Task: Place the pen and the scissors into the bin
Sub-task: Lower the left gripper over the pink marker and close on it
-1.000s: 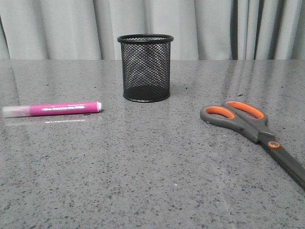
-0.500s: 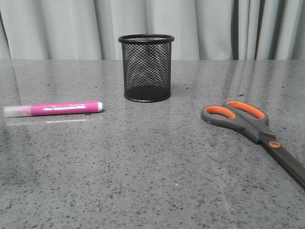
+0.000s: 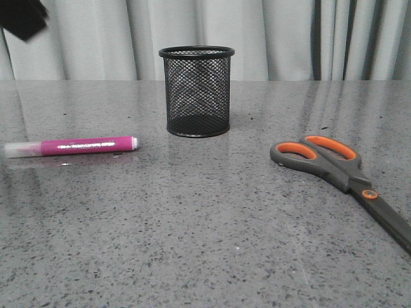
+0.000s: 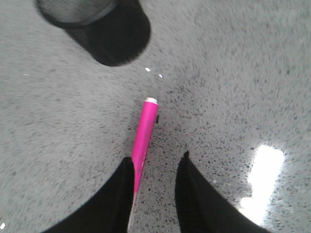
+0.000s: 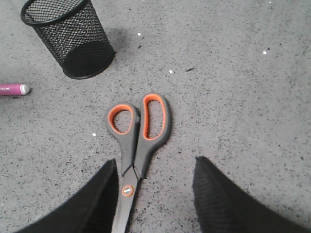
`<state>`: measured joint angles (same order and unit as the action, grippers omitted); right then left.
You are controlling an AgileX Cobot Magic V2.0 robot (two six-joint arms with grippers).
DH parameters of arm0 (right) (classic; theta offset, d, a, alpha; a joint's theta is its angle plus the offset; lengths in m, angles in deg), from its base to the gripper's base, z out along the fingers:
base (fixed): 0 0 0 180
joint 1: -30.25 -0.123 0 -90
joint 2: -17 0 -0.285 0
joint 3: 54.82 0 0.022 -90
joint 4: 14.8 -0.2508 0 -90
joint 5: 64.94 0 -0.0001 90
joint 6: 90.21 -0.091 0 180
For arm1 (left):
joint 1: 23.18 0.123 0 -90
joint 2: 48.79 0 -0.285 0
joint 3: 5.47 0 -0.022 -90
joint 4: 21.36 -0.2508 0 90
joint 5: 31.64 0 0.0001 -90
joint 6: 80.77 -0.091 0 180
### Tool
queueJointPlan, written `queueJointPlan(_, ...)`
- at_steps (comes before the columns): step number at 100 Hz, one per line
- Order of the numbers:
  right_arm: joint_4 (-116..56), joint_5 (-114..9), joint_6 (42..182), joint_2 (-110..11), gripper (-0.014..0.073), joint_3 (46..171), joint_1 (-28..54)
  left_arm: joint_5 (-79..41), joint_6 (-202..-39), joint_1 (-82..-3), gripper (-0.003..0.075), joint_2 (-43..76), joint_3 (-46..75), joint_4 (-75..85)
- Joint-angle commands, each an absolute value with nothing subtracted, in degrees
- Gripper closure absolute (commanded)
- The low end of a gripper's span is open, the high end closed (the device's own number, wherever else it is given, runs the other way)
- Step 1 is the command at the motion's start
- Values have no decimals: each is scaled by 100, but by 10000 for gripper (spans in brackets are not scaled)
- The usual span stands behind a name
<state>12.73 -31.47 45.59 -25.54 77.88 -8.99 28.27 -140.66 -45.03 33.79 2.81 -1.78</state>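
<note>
The magenta pen (image 3: 87, 145) lies flat at the left of the table, frosted cap pointing left. The black mesh bin (image 3: 196, 90) stands upright at the back centre. The scissors (image 3: 334, 168) lie closed at the right, orange-lined handles toward the bin. A dark bit of the left arm (image 3: 22, 17) shows at the top left corner. In the left wrist view my left gripper (image 4: 156, 162) is open above the pen (image 4: 144, 137), which runs beside one finger. In the right wrist view my right gripper (image 5: 154, 166) is open above the scissors (image 5: 137, 141), whose pivot lies by one finger.
The table (image 3: 205, 244) is grey speckled stone with a grey curtain (image 3: 289, 38) behind it. A bright glare patch (image 4: 261, 182) lies on the surface beside the left gripper. The bin (image 5: 68, 36) and the pen's white end (image 5: 23, 89) also show in the right wrist view.
A dark part of the left arm has come into the top left corner of the front view. The pen, bin and scissors have not moved.
</note>
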Motion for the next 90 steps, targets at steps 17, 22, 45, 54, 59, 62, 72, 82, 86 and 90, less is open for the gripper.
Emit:
queueJointPlan(17, 1471, -3094, 4612, -2598, 272, 7986, -912, 2779, -14424, -4955, 536, 4316, -394, -653)
queueJointPlan(22, 1471, -2981, 4612, -2598, 272, 7986, -912, 2779, -14538, -4955, 515, 4442, -422, -656)
queueJointPlan(45, 1471, -2924, 4612, -2598, 272, 7986, -912, 2706, -14666, -4955, 408, 4894, -445, -645)
queueJointPlan(54, 1471, -2954, 4612, -2598, 272, 7986, -912, 2675, -14666, -4965, 408, 5001, -450, -645)
queueJointPlan(59, 1483, -2957, 4612, -2598, 272, 7986, -912, 2675, -14666, -4965, 408, 5075, -450, -645)
queueJointPlan(62, 1483, -2967, 4612, -2598, 272, 7986, -912, 2675, -14666, -4965, 408, 5114, -450, -645)
queueJointPlan(72, 1491, -2984, 4612, -2598, 272, 7986, -912, 2675, -14666, -4965, 408, 5270, -450, -668)
queueJointPlan(82, 1491, -2984, 4612, -2598, 272, 7986, -912, 2651, -14666, -4965, 409, 5396, -450, -808)
queueJointPlan(86, 1491, -2984, 4612, -2598, 272, 7986, -912, 2653, -14645, -4965, 409, 5436, -450, -892)
queueJointPlan(90, 1491, -2984, 4612, -2598, 272, 7986, -912, 2653, -14645, -4965, 409, 5487, -450, -909)
